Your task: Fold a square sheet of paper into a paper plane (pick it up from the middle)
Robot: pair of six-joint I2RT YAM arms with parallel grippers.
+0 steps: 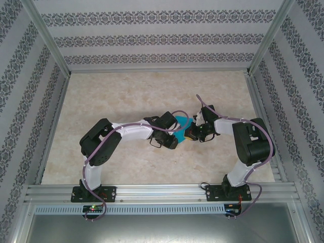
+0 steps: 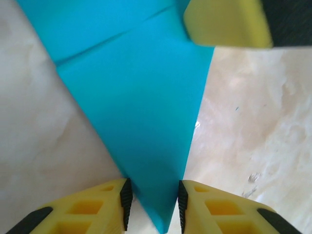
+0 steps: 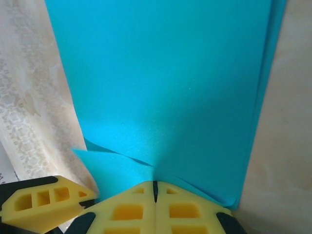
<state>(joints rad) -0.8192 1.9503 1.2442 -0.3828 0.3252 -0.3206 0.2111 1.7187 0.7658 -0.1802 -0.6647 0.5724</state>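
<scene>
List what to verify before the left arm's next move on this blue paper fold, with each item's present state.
1. Right jaws shut on the folded paper: ok.
2. Left jaws parted, the paper's tip between them: ok.
3. Paper free of visible tears: ok.
4. Paper lifted off the table: cannot tell.
5. Folded edges lined up evenly: cannot tell.

A pale, marbled beige table lay inside a booth. The back wall and side walls carried bands of grey floral wallpaper, framed by slanting aluminium posts. Along the table's near edge ran a ribbed aluminium rail, with a slotted strip just below it and a dull grey metal sheet beneath that. Close up, the table bore a tiny dark speck, perhaps a stain.
</scene>
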